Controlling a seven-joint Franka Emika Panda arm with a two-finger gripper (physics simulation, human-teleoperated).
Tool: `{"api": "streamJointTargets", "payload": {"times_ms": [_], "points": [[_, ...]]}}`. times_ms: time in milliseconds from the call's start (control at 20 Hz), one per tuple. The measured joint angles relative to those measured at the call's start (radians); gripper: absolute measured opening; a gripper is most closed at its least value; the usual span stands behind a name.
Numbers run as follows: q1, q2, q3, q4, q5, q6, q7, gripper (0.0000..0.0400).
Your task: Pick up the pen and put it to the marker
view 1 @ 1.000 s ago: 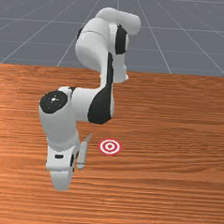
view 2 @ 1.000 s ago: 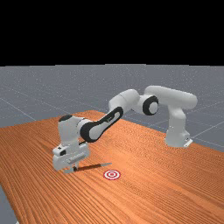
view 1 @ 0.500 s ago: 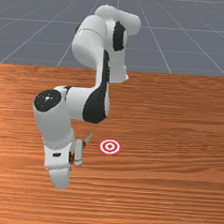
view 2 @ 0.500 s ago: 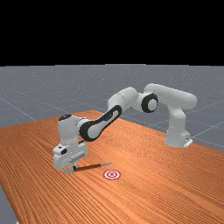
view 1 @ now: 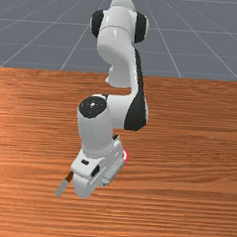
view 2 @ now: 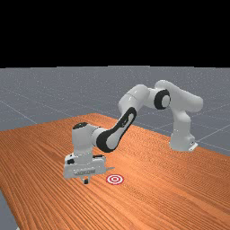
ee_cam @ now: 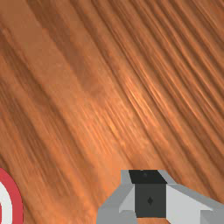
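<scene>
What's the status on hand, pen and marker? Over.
Hand low over table. Pen pokes out past hand, grip unclear. Marker partly hidden by hand in front view.

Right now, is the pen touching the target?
Apart. The far view shows a strip of table between the visible end of the pen and the target.
</scene>
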Motion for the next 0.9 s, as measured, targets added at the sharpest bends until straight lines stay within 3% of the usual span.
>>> {"api": "streamJointTargets", "payload": {"times_ms": [50, 100, 150, 200, 350, 400, 450, 500, 900], "points": [[0.06, -0.009, -0.023, -0.021, 0.018, 0.023, 0.159, 0.0], [0.061, 0.017, 0.015, 0.01, 0.007, 0.032, 0.075, 0.0], [0.027, 0.058, 0.083, 0.083, -0.068, -0.047, -0.285, 0.0], [0.031, 0.135, 0.082, 0.203, -0.071, -0.092, -0.282, 0.0012], [0.008, 0.145, 0.086, 0.23, -0.078, -0.11, -0.345, 0.0002], [-0.013, 0.103, 0.092, 0.132, -0.077, 0.004, -0.396, 0.0001], [-0.015, 0.228, 0.1, 0.394, -0.104, -0.202, -0.52, 0.0001], [-0.022, 0.175, 0.087, 0.288, -0.084, -0.14, -0.405, 0.0001], [-0.075, 0.257, 0.085, 0.441, -0.089, -0.22, -0.482, 0.0]]}}
